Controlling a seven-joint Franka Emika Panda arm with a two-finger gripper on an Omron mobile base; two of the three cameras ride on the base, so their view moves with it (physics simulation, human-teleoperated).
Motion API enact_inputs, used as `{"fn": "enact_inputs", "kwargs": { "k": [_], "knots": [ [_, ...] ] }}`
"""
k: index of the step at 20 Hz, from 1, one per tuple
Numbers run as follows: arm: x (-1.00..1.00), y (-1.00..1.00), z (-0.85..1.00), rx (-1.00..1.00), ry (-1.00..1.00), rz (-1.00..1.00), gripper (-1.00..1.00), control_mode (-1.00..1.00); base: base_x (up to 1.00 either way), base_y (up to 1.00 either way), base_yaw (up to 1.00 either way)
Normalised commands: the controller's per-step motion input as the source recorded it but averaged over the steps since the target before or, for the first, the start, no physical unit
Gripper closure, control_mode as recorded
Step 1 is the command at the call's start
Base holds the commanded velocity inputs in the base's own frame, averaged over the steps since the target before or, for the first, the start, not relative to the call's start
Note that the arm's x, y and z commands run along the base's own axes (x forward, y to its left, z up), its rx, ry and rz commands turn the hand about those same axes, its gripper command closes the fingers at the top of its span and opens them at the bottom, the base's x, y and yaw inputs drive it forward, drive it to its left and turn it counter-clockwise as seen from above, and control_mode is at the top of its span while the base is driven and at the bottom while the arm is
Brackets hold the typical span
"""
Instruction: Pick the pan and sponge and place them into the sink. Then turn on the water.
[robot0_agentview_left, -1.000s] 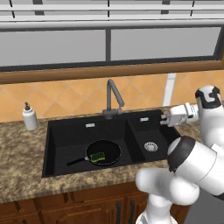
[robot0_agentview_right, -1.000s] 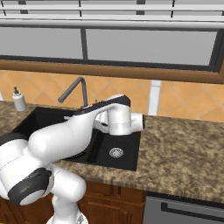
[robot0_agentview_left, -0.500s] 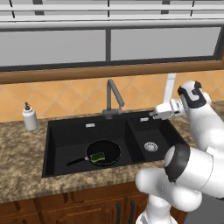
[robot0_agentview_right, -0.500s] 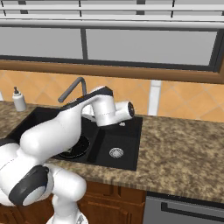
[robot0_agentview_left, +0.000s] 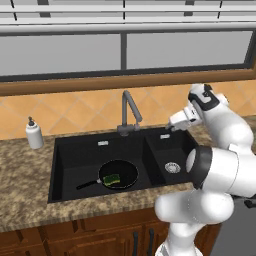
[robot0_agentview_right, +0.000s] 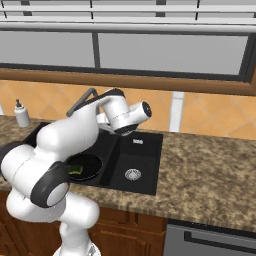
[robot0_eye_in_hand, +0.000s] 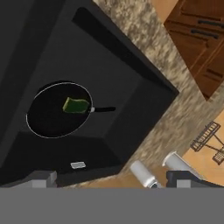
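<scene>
- My arm has swung toward the faucet (robot0_agentview_left: 128, 111); my gripper (robot0_agentview_left: 172, 123) sits at its 3 o'clock, whether open I cannot tell.
- Sponge (robot0_agentview_left: 112, 178) lies in the pan (robot0_agentview_left: 118, 174), sink (robot0_agentview_left: 80, 159) loaded; water comes next.

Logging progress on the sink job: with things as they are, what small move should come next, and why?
Probably ease the gripper left toward the faucet to start the water. The pan already lies in the sink with the sponge on it, no stream shows, and the gripper hangs above the sink's back right.
</scene>
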Motion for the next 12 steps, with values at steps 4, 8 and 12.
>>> {"fn": "enact_inputs", "kwargs": {
  "k": [4,8,12],
  "knots": [
    [0.04,0.01,-0.19,-0.03,-0.26,-0.08,-1.00,-1.00,0.00,0.00,0.00],
    [0.13,0.08,-0.12,0.00,-0.36,-0.05,-1.00,-1.00,0.00,0.00,0.00],
    [0.38,0.16,0.00,0.00,-0.18,-0.01,-1.00,-1.00,0.00,0.00,0.00]
  ]
}}
